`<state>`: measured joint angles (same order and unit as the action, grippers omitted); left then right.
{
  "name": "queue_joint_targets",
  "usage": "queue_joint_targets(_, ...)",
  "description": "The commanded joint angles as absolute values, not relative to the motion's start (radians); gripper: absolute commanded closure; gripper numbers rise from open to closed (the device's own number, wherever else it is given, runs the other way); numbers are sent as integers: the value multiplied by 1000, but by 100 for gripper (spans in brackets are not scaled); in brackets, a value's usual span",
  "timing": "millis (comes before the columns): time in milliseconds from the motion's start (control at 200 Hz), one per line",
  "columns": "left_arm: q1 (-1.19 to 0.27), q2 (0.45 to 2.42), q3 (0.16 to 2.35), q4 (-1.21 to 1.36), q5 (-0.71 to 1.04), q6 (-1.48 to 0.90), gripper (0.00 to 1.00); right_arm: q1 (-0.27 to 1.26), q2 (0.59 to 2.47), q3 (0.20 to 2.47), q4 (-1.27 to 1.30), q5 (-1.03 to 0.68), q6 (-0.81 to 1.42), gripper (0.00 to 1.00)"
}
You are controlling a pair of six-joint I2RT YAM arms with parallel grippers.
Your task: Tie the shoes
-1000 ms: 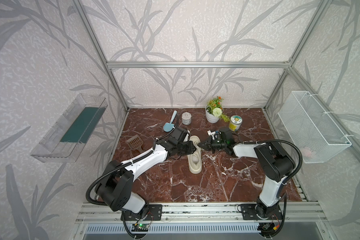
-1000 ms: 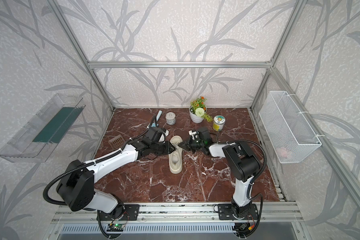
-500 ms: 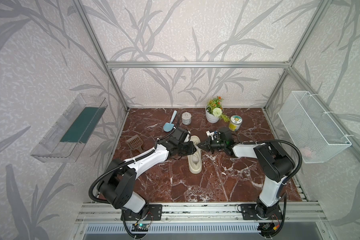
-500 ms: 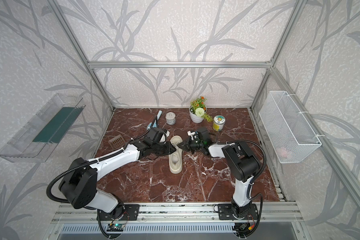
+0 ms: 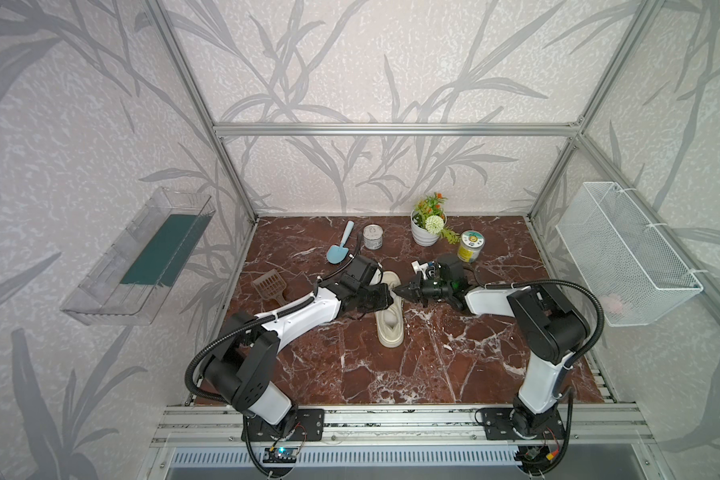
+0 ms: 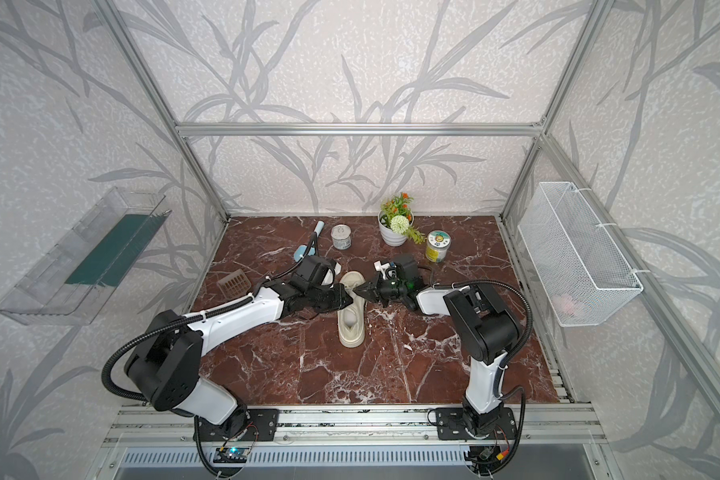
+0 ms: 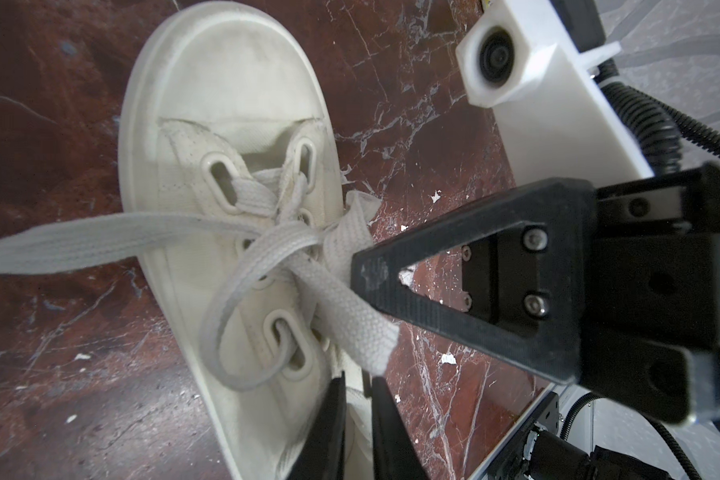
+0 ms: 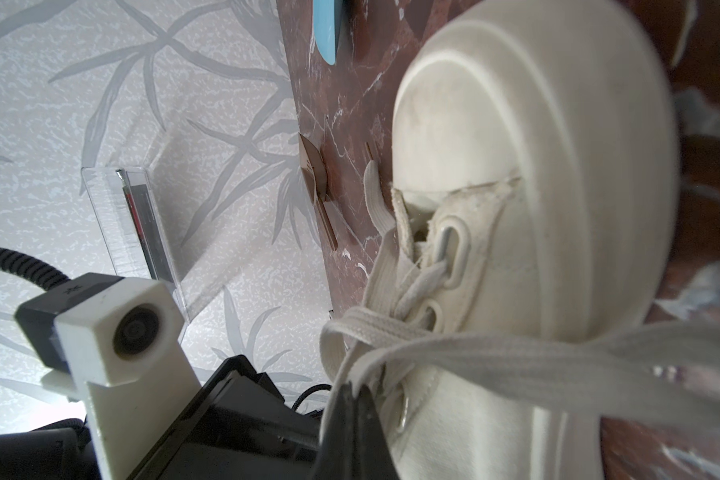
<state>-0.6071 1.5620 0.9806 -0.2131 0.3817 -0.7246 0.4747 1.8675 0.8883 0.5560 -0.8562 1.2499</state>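
Over the sneaker (image 5: 389, 328) | right fingers (image 7: 375, 274) pinch lace (image 7: 292, 245) | left fingers (image 7: 329, 424) narrow, grip hidden

**Left arm leans in over the shoe**

I watch the left arm's elbow (image 5: 242, 365) climb away from the front rail (image 5: 391, 419) toward the back of the table (image 5: 391, 374), step by step over this last second, and its looped cable (image 5: 196, 365) comes along. That swing pushes the forearm forward, so the left gripper (image 5: 387, 297) creeps a touch nearer the right gripper (image 5: 399, 291) above the shoe (image 5: 389, 332). In both top views their tips now almost meet. The shift is small. Whether the left jaws have narrowed, I cannot tell from up here.
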Motion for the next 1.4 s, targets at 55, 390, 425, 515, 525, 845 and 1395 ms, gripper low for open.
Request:
queue_joint_targets(55, -609, 1574, 985, -190, 390, -735, 85, 482, 1854, 878, 582, -876, 1255, 100)
queue_joint_targets(390, -609, 1565, 982, -221, 380, -732, 100, 482, 1849, 874, 591, -865, 1258, 89)
queue_joint_targets(425, -609, 1561, 982, -227, 379, -730, 100, 483, 1850, 876, 591, -865, 1257, 86)
queue_joint_targets(515, -609, 1552, 979, -241, 375, -728, 100, 482, 1847, 877, 592, -865, 1257, 81)
queue_joint_targets(525, -609, 1551, 979, -242, 374, -727, 100, 482, 1847, 877, 592, -865, 1258, 80)
queue_joint_targets(845, -609, 1513, 965, -293, 367, -721, 100, 463, 1822, 862, 585, -860, 1253, 62)
queue_joint_targets(1395, -598, 1412, 1147, -528, 328, -669, 100, 409, 1614, 838, 252, -824, 970, 53)
